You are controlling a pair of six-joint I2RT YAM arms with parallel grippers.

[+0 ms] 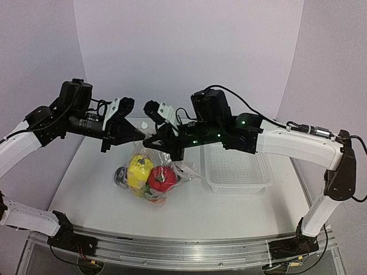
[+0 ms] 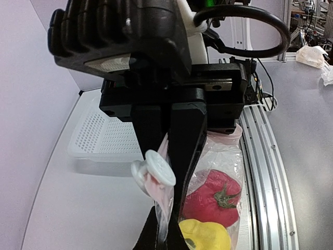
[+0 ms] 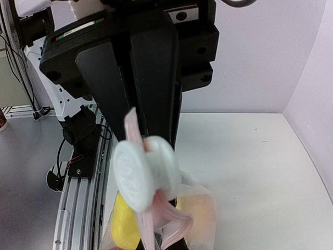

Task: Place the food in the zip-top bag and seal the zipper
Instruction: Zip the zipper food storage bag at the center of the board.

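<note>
The zip-top bag hangs by its top edge between my two grippers. It holds a yellow pepper, a red fruit and a dark round piece. My left gripper and right gripper meet tip to tip, both shut on the pinkish zipper strip. In the left wrist view the strip with a white round slider runs between my left gripper's fingers. In the right wrist view the slider sits just above my right gripper, with the pepper and a peach below.
The white perforated basket stands on the table right of the bag, under the right arm; it also shows in the left wrist view. The table's near rail runs along the front. I cannot tell whether the bag's bottom touches the table.
</note>
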